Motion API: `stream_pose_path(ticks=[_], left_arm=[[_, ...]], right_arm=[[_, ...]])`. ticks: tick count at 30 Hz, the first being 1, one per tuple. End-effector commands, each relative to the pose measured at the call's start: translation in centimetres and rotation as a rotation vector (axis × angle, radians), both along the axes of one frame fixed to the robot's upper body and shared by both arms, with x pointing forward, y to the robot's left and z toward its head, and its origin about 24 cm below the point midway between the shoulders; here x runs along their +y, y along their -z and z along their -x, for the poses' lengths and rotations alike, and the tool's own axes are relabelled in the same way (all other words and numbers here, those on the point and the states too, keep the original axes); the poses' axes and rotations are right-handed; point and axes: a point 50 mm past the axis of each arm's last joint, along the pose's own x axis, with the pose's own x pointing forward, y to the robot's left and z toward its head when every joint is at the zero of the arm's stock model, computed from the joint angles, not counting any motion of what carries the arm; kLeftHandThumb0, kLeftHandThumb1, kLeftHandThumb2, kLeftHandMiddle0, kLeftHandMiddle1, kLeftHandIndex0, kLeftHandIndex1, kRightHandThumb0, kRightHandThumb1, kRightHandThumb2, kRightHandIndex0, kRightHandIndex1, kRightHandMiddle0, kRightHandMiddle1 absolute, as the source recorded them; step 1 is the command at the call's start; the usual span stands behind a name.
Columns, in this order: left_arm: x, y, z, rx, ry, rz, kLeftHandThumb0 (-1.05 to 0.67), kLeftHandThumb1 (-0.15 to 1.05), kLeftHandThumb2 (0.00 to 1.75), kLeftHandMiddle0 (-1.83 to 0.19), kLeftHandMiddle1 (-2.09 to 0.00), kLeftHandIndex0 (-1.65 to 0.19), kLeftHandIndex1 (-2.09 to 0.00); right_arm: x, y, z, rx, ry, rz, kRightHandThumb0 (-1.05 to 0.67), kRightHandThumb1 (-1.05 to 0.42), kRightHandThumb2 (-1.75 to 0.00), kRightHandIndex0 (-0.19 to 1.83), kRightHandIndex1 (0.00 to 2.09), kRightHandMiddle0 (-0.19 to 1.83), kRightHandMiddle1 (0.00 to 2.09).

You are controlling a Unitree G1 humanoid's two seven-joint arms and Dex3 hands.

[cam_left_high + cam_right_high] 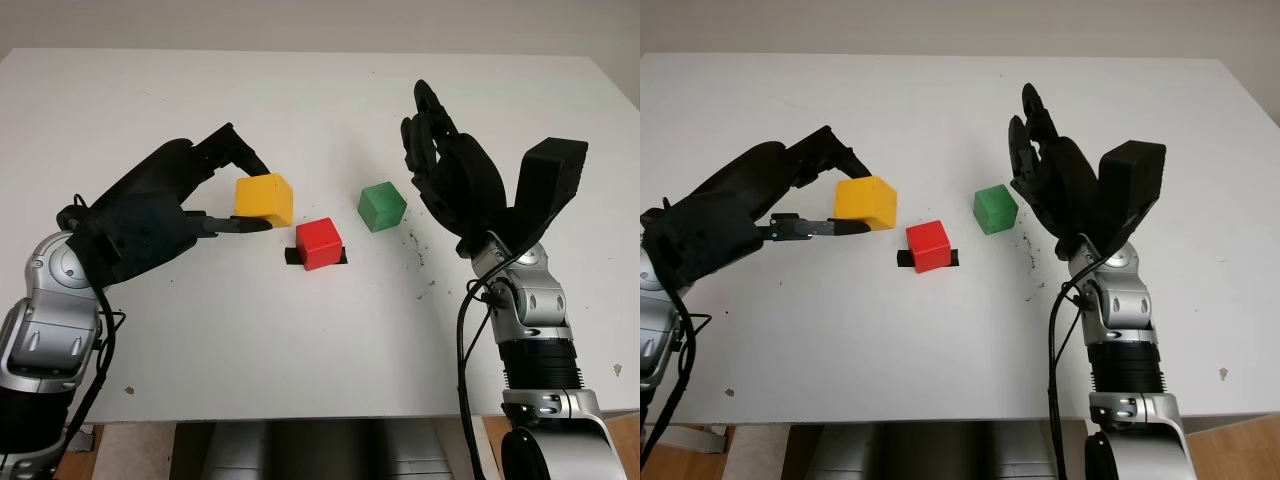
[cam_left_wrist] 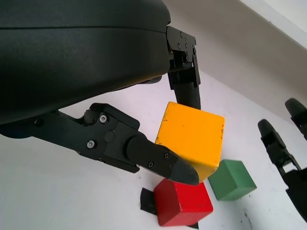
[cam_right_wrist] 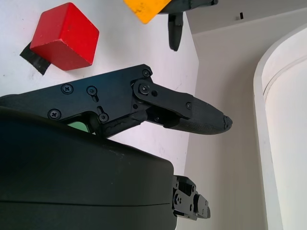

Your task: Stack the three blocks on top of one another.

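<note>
White table (image 1: 300, 360): my left hand (image 1: 215, 195) pinches the yellow block (image 1: 265, 198) mid-frame, looks lifted, just up-left of the red block (image 1: 320, 244) on its black tape patch (image 1: 292, 258); green block (image 1: 382, 206) right of that, my right hand (image 1: 440, 150) open beside it; next, centre yellow over red and lower.

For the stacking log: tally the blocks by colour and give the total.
Yellow block, held in the left hand: 1
Red block, on the black mark: 1
Green block, beside the open right hand: 1
Total: 3
</note>
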Motion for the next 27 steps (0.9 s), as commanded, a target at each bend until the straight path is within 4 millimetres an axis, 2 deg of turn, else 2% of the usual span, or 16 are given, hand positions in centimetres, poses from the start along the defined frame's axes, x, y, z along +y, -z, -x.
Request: stream_pose_path(ticks=[1,7,16,27], left_arm=[[-0.9,-0.7,0.0,-0.027,0.024,-0.015,-0.37,1.05,0.09,-0.16,-0.04,-0.16,-1.95],[-2.3,-0.9,-0.7,0.009,0.071,-0.093,-0.37,1.05,0.10,-0.14,-0.05,-0.11,-2.05],[-4.8,-3.1,-1.6,0.108,0.050,-0.188,-0.29,1.05,0.08,-0.24,-0.09,-0.18,-2.09],[-5.3,-3.4,-2.5,0.131,0.032,-0.271,-0.34,1.05,0.16,-0.26,-0.10,-0.26,-2.09]], right_arm=[[0.2,-0.2,0.2,-0.019,0.001,0.001,-0.60,-1.05,-0.69,-0.19,0.00,-0.19,0.00],[0.3,-0.3,0.2,-0.020,0.004,0.000,-0.61,-1.05,-0.67,-0.19,0.00,-0.19,0.00],[0.3,-0.4,0.4,-0.028,0.004,0.017,-0.60,-1.05,-0.67,-0.19,0.00,-0.19,0.00],[0.8,-0.1,0.3,-0.017,0.023,0.014,-0.62,-1.05,-0.65,-0.19,0.00,-0.19,0.00]])
